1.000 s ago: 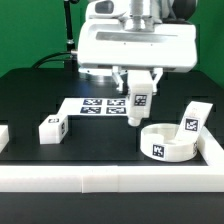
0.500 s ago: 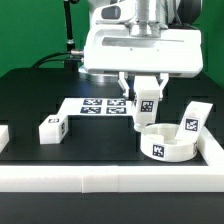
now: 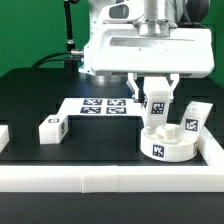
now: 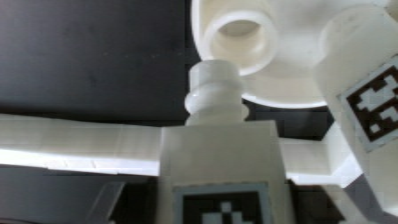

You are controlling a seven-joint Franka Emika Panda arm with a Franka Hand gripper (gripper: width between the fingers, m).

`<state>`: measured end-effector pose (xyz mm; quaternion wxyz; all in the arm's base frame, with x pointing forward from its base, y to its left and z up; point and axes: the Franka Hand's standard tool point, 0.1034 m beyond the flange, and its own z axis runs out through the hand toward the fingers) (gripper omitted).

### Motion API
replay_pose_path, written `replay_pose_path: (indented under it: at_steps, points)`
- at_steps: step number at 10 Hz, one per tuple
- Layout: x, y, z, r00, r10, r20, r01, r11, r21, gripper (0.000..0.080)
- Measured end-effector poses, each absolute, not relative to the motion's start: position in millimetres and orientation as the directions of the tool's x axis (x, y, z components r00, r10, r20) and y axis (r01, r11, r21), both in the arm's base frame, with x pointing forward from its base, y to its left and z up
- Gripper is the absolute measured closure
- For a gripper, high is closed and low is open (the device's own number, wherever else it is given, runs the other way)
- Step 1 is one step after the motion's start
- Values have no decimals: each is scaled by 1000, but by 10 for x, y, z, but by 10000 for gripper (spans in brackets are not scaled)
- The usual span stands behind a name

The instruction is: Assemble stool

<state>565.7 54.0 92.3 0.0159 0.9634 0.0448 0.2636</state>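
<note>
My gripper (image 3: 156, 95) is shut on a white block leg (image 3: 157, 108) with a tag on its face and holds it upright over the round white seat (image 3: 166, 147) at the exterior view's right. In the wrist view the leg (image 4: 221, 165) ends in a rounded peg (image 4: 210, 84) just short of a round hole (image 4: 238, 36) in the seat. A second leg (image 3: 192, 122) leans on the seat's right side, also seen in the wrist view (image 4: 366, 92). A third leg (image 3: 52, 127) lies on the black table at the left.
The marker board (image 3: 97, 105) lies flat behind the gripper, left of the seat. A long white rail (image 3: 100, 178) runs along the table's front, and a short white piece (image 3: 3, 134) shows at the left edge. The rail also crosses the wrist view (image 4: 71, 140).
My gripper has carried the leg toward the exterior view's right, from over the marker board's edge to above the seat. The other parts have not moved.
</note>
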Motion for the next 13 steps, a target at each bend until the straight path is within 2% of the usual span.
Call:
replay_pose_path:
  at_steps: [9,13]
  points:
    - [5537,601,715,862,111,495,93,-994,60,464]
    - [5531,604,703,845,128,519,106,-992,73,464]
